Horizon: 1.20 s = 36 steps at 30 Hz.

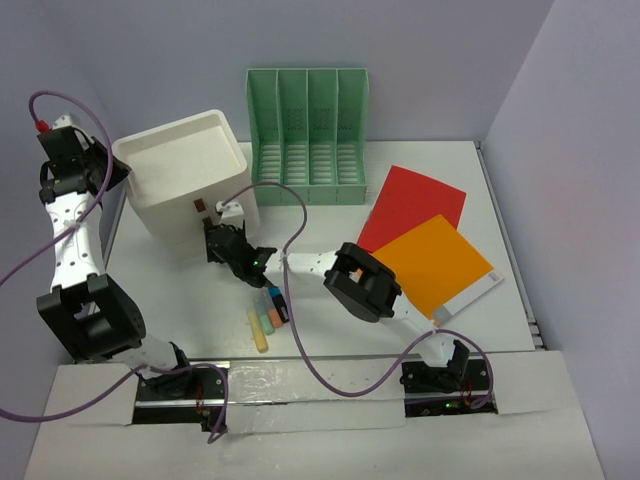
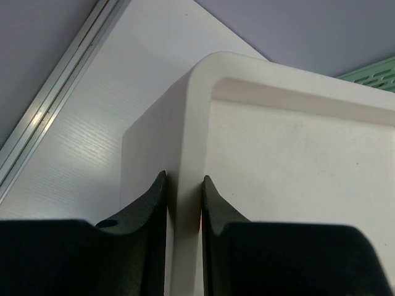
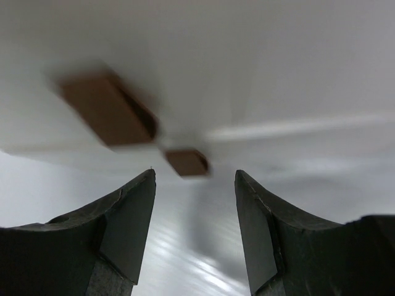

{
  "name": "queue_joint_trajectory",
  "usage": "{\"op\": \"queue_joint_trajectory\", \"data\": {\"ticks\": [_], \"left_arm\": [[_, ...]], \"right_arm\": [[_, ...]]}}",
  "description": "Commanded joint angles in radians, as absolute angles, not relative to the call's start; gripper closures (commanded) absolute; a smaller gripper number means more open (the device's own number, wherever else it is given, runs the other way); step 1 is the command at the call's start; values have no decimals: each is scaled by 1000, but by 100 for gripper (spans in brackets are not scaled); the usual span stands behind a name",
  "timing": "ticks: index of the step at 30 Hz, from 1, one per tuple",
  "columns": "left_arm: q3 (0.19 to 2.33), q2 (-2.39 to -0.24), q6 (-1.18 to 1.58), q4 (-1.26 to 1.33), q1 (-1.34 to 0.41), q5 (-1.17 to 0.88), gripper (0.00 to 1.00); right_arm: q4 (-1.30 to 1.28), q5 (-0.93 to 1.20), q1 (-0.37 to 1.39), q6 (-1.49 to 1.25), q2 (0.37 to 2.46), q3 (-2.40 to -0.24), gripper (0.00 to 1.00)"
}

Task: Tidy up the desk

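Top external: the desk (image 1: 190,295) lies flat, its length running left-right.

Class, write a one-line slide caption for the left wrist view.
The left gripper clamps the raised rim of the white box standing on the desk.

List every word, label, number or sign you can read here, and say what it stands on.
No text is readable in any view.
white drawer box: plain; its brown handle is blurred and shows no lettering.
green file holder, red sheet, orange sheet: blank.
coloured pens: any print is too small to read.
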<state>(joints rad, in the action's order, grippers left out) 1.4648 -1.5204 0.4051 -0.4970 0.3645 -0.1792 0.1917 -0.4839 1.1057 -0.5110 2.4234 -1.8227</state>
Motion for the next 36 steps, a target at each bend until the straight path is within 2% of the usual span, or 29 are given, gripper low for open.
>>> {"op": "queue_joint_trajectory", "data": {"ticks": [1,13,20,23,28,32,36], "left_arm": [[1423,-1505,537,-615,360,-239,100],[1447,-1521,542,-597,359,-279,100],[1443,-1508,531,-584,359,-278,100],[1442,-1506,528,-582,360,-285,100],[1436,-1508,525,-579,360,-301,100],[1439,-1511,519,-584,360,-307,100],[1440,-1508,512,-588,360,-303,100]], "right_arm": [[298,-545,1116,-434,2366,-1737,39],[440,-585,1120,-328,2454,-1816,39],[323,-583,1128,-364,2560,-2005,41],[325,-602,1129,-364,2568,-2011,44],[385,-629,1129,-329,2536,-1965,53],[377,-645,1127,-319,2542,-1989,55],[372,-646,1129,-322,2549,-2008,63]]}}
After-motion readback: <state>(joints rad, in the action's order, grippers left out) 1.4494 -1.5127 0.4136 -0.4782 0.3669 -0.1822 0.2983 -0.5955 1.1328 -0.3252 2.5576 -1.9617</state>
